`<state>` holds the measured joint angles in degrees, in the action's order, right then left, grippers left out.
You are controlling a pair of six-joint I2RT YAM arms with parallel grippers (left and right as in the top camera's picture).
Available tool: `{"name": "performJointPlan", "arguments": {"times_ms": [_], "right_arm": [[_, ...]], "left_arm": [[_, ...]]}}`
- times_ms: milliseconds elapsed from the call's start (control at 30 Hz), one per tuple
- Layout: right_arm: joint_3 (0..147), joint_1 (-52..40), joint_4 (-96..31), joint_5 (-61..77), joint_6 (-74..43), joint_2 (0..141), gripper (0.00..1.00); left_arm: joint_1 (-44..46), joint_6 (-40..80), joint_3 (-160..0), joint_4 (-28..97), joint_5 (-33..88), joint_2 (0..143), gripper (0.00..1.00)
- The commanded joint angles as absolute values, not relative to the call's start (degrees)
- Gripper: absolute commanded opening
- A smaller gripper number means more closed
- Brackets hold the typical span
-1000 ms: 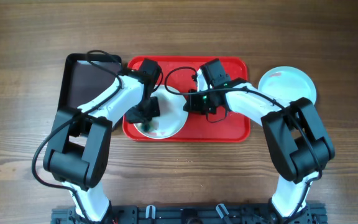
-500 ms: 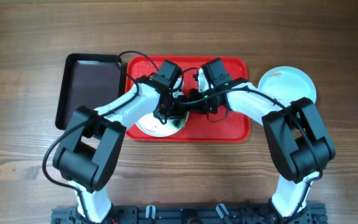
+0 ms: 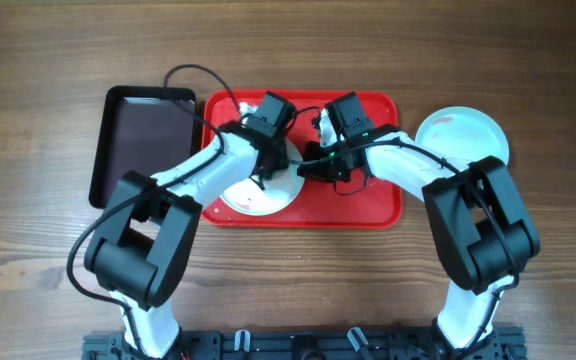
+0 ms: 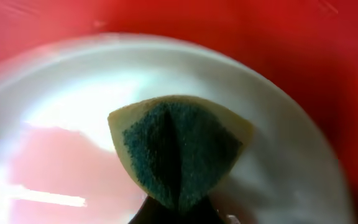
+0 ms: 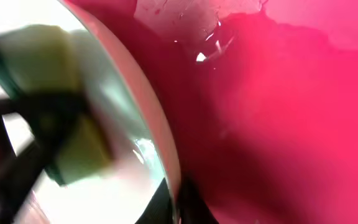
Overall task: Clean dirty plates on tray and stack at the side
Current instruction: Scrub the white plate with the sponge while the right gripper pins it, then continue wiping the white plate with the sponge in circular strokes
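Note:
A white plate (image 3: 251, 199) lies on the red tray (image 3: 373, 207), at its left half. My left gripper (image 3: 272, 166) is shut on a green and yellow sponge (image 4: 180, 148) and presses it onto the plate (image 4: 73, 106). My right gripper (image 3: 306, 170) is shut on the plate's right rim (image 5: 158, 140), which runs between its fingers (image 5: 173, 208). The sponge (image 5: 55, 93) shows blurred in the right wrist view. Another pale plate (image 3: 461, 136) with a faint red smear sits on the table right of the tray. A third plate is not visible.
A narrow black tray (image 3: 143, 140) stands just left of the red tray. Both arms meet over the red tray's middle. Wet streaks show on the red tray floor (image 5: 278, 93). Bare wood table surrounds the trays.
My left gripper has swept the sponge from the plate's lower left across to its upper right, close to the right gripper. The right gripper has held the rim still.

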<state>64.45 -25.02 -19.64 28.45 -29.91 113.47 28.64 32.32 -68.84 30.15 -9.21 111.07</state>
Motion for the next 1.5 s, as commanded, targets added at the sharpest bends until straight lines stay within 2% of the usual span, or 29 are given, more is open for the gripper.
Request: {"name": "performJointPlan", "arguments": {"times_ms": [0,100,267,500,667,900,1033,1133,1200,1467], "right_arm": [[64.0,-25.4,-20.2,26.6,-30.1,115.7,0.04],[64.0,-25.4,-20.2,26.4,-30.2,115.7,0.04],[64.0,-25.4,-20.2,26.4,-30.2,115.7,0.04],[64.0,-25.4,-20.2,26.4,-30.2,115.7,0.04],[64.0,-25.4,-20.2,26.4,-30.2,115.7,0.04],[64.0,-25.4,-20.2,26.4,-30.2,115.7,0.04],[64.0,-25.4,-20.2,26.4,-30.2,115.7,0.04],[64.0,-25.4,-20.2,26.4,-30.2,115.7,0.04],[64.0,-25.4,-20.2,26.4,-30.2,115.7,0.04],[64.0,-25.4,-20.2,26.4,-30.2,115.7,0.04]], "left_arm": [[24.8,35.7,-67.4,31.2,-20.5,112.9,0.04],[23.0,37.1,-67.4,34.9,-16.7,112.9,0.04],[21.3,35.7,-67.4,43.5,-1.3,112.9,0.04],[23.1,18.1,-67.4,46.3,21.0,112.9,0.04],[25.5,12.4,-67.4,46.8,23.3,112.9,0.04],[26.2,16.4,-67.4,44.3,14.4,112.9,0.04],[25.7,28.7,-67.1,45.5,-3.1,112.9,0.04],[25.7,42.4,-64.7,47.0,-18.2,112.9,0.04],[25.7,46.5,-63.2,46.7,-21.1,112.9,0.04],[25.7,46.7,-60.2,35.0,-29.3,112.9,0.04]]}}
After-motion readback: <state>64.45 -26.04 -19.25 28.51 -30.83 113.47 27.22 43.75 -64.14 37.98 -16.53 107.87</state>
